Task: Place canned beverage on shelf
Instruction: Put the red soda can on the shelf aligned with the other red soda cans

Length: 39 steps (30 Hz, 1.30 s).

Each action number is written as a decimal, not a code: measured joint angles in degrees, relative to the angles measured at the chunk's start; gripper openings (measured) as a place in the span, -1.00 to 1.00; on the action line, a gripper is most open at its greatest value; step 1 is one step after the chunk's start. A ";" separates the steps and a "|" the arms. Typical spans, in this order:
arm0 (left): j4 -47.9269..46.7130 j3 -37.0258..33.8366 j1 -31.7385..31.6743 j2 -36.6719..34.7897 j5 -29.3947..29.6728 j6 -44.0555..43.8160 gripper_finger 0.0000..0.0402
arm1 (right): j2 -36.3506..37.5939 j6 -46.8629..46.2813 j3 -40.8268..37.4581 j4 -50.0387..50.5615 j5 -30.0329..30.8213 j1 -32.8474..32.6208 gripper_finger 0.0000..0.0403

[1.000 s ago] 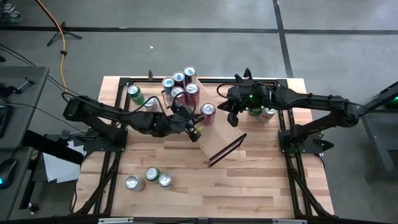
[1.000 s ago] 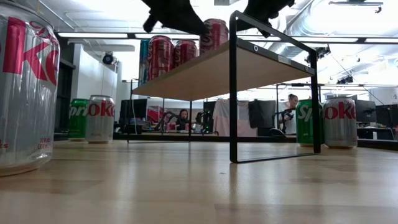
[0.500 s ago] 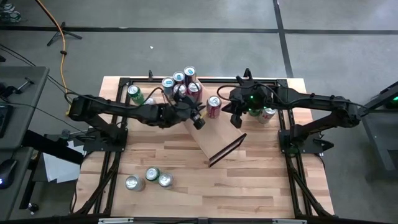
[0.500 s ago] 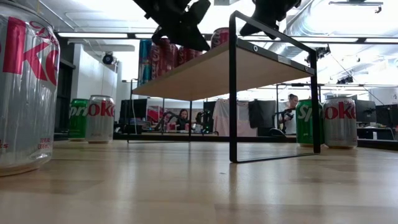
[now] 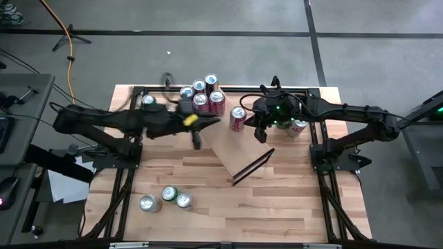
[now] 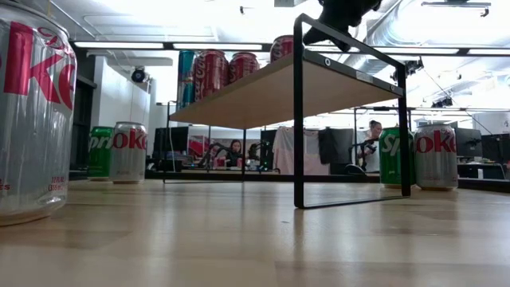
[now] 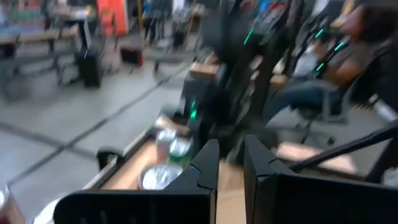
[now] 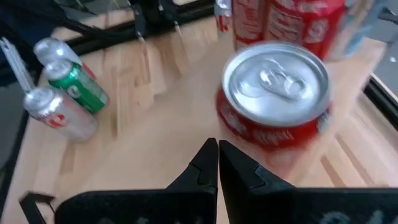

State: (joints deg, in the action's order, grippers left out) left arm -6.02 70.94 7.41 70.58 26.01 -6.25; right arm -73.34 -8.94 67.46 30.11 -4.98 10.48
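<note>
A red can point(image 5: 237, 118) stands upright on the shelf point(image 5: 232, 149), near the right end effector point(image 5: 260, 134), which hovers beside it with fingers closed and empty. The left end effector point(image 5: 196, 140), also closed on nothing, is moving fast over the left part of the shelf. 3 more cans point(image 5: 165, 198) wait near the bench's front. I judge each can rigid but thin-walled, smooth and slippery; grip it mid-body, across the round side.

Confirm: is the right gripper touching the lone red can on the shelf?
Apart. The right wrist view shows pale shelf between the shut fingers and the red can.
</note>
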 joint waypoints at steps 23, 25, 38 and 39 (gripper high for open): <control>-4.27 1.55 1.56 -10.02 4.80 3.36 -1.00 | -8.53 7.26 -0.02 -8.74 0.48 3.72 -1.00; -4.47 1.55 1.56 -9.90 4.80 3.34 -1.00 | -8.53 7.49 -0.02 -9.37 0.45 4.51 -1.00; -4.68 1.55 1.56 -9.72 4.80 2.42 -1.00 | -8.53 11.78 -0.02 -14.37 0.33 7.52 -1.00; -4.68 1.55 1.56 -9.72 4.82 2.42 -1.00 | -8.53 12.03 -0.02 -14.79 0.33 7.68 -1.00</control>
State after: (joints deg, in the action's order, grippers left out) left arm -10.69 72.49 8.97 60.86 30.83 -3.84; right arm -81.87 3.09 67.44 15.31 -4.66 18.16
